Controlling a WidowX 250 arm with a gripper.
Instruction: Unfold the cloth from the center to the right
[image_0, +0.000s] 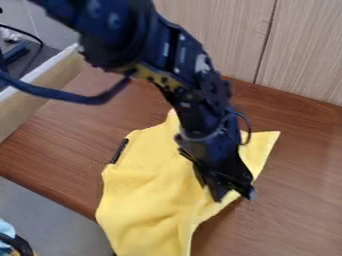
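Over the near edge of the counter (294, 200), the yellow cloth (147, 200) lies rumpled, and farther in, the black hand (232, 194) hangs at its right margin, whether clenched or released being unclear. Unfolding well would mean pinching only the upper layer, lifting it slightly, then drawing it low and slowly rightward.

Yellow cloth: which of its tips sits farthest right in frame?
The pointed tip right of the gripper; the top tip lies beside the arm.
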